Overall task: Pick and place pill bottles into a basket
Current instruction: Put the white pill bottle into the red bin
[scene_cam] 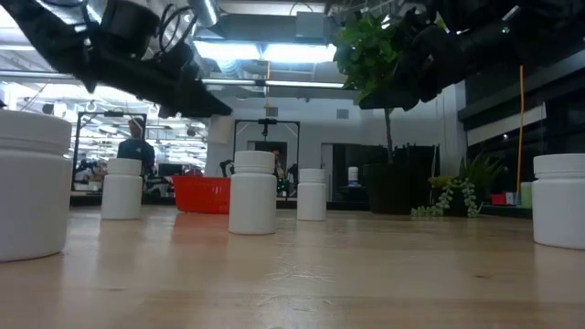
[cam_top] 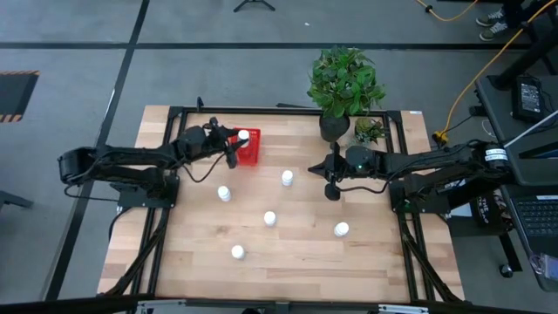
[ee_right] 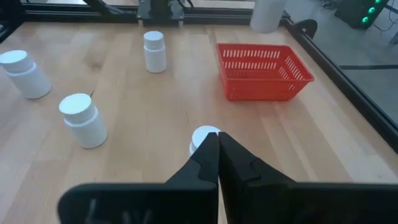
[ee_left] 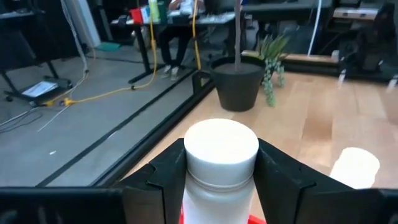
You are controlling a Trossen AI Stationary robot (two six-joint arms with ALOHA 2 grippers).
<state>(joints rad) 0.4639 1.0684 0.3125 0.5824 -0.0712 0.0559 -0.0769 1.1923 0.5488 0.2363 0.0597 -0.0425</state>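
Basket (cam_top: 248,148) at tabletop (cam_top: 288,253) rear left, one bottle (cam_top: 243,137) held above it. Five bottles (cam_top: 270,218) scattered mid-tabletop, right of basket. Plant pot (cam_top: 334,127) at rear right.

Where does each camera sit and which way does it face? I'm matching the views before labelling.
High: overhead, straight down; both arms, basket, table.
Low: table height, level into the room; arms overhead.
Left wrist: on the left arm, past the left gripper shut on a bottle.
Right wrist: on the right arm, over the shut right gripper, facing the basket.
Shared: all but the left wrist clearly show the basket.
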